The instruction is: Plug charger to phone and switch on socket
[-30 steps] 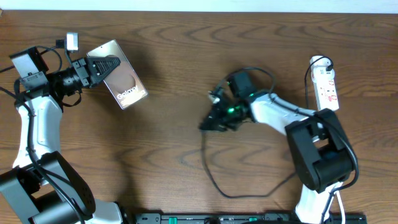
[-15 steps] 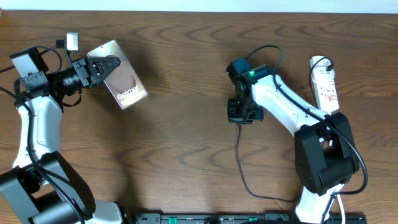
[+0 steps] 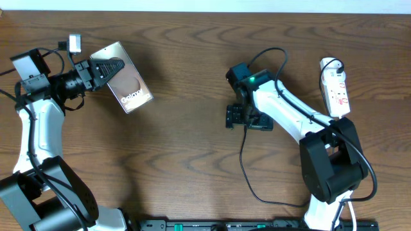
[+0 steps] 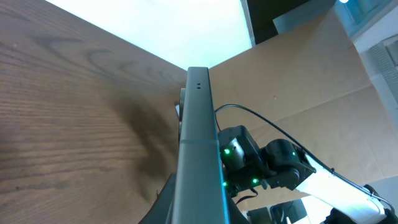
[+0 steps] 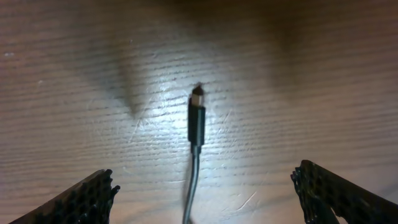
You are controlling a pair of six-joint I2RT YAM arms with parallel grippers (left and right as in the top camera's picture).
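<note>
A: Left tool [image 3: 110, 67] first. What do we put?
B: Clamped on the phone [image 3: 131, 90], fingers pinched on one long side. We see the lettered face in the overhead view and only a thin edge in the left wrist view.
A: Where does it sit over the bench [image 3: 186, 58]?
B: Far-left part, close to the far edge, slanted. Its shadow falls on the wood beside it.
A: Right tool [image 3: 247, 119]?
B: Fingers [image 5: 87, 196] spread wide apart, gripping nothing. We see the connector tip of the charger [image 3: 243, 160] lying flat on the wood between them, touching neither.
A: Cable run?
B: From the tip it heads toward the near edge, bends right and ends up by the base of the right arm [image 3: 282, 106].
A: And the socket [image 3: 336, 86]?
B: Far right, near the far edge, long side running near to far, red marks on top. We put it well apart from the right tool, with the white arm link crossing between them.
A: Free room?
B: We mark a wide bare stretch of wood between phone and right tool, and more bare wood at the near middle. The right side is crowded with the arm, the cable loop and the socket.
</note>
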